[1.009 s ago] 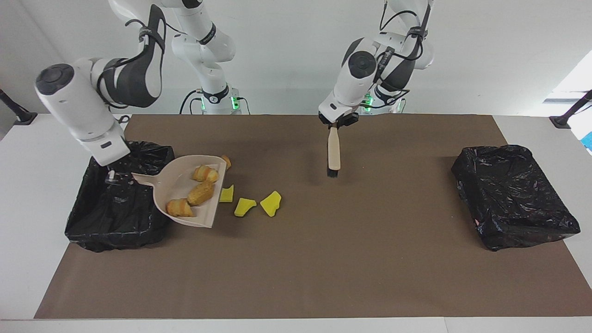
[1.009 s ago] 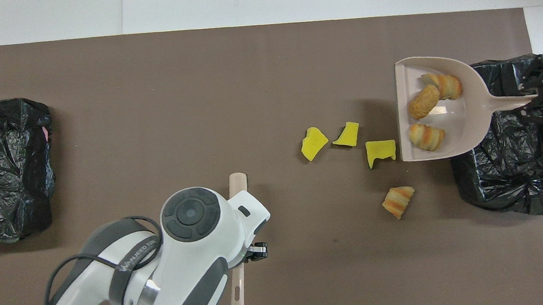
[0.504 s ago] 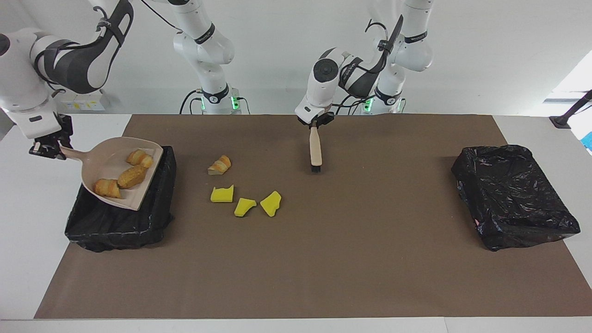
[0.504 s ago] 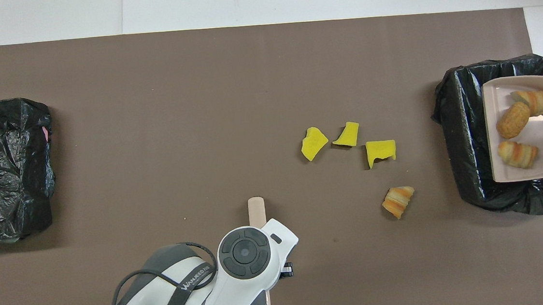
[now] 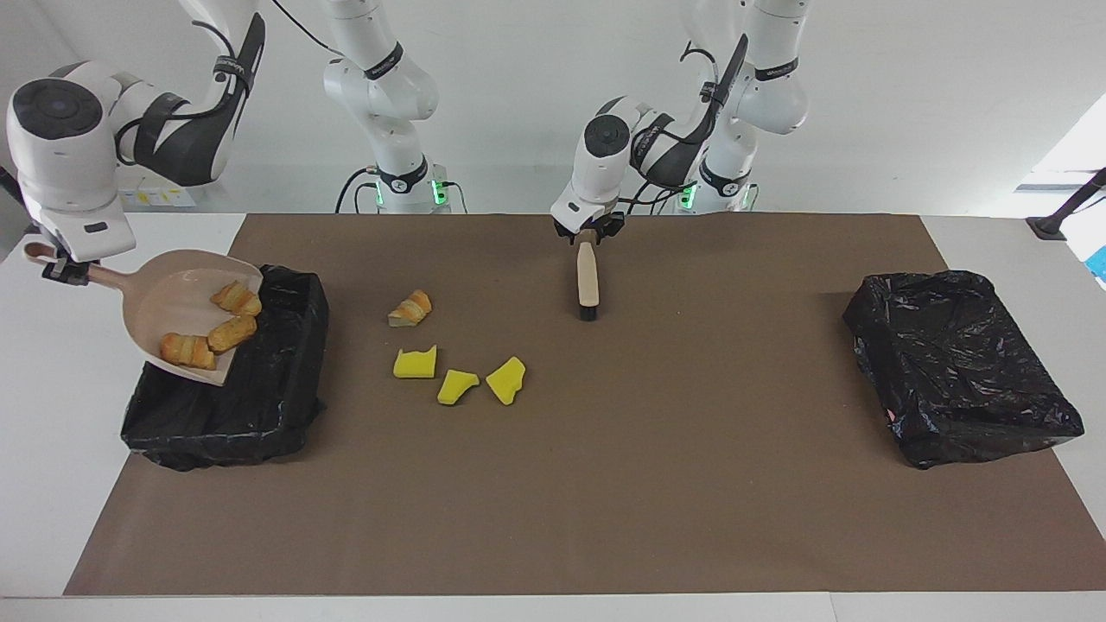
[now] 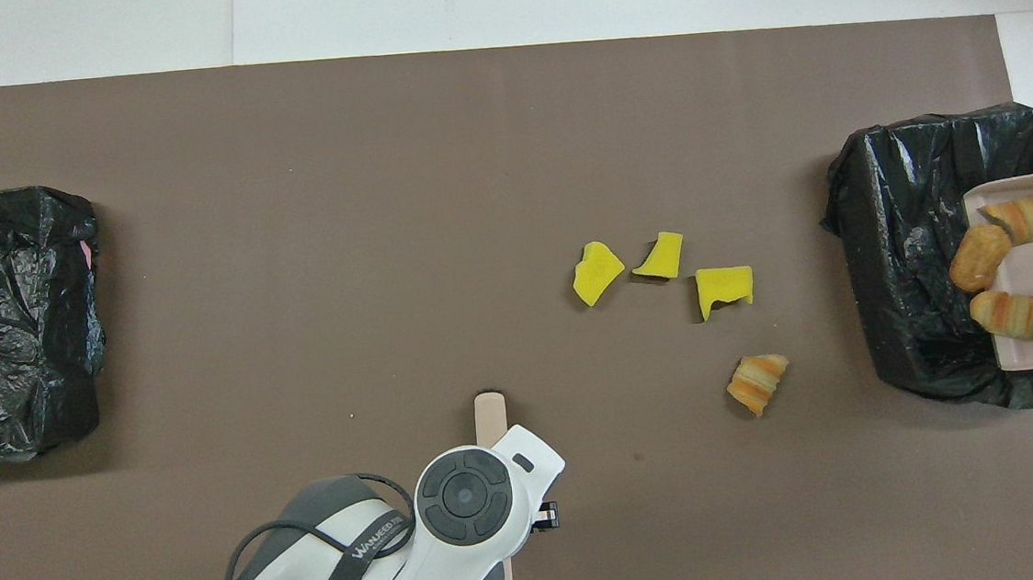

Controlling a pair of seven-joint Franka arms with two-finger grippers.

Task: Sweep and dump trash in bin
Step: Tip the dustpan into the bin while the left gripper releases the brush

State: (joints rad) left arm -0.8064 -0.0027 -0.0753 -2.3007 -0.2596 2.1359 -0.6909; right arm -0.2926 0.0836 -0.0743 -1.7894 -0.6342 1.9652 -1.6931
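R gripper (image 5: 65, 266) up over the table edge at the R arm's end, clamped tight on the handle of the dustpan (image 5: 173, 294). Pan held over the black-bagged bin (image 5: 285, 380), handle end high, open lip tipped down toward the bag. Three bread chunks (image 5: 232, 333) lie in the pan, bunched near the lip, none in the bin yet. Step in hand looks like the dump. To do it well: keep the lip inside the bag's rim, steepen the tilt slowly so the chunks slide rather than bounce out, and level off only once the pan is bare. R wrist bent down, forearm coming in from above.

L gripper (image 5: 587, 231) waits low over the mat (image 5: 605, 484) near the robots' edge, at the top of the brush (image 5: 588, 276), bristles down on the mat. Can't tell if its grip is closed or eased.

Farther out on the mat: one loose chunk (image 5: 410, 308), then three yellow sponge pieces (image 5: 415, 363) in a row, unswept. Second bin (image 5: 950, 363) at the L arm's end.
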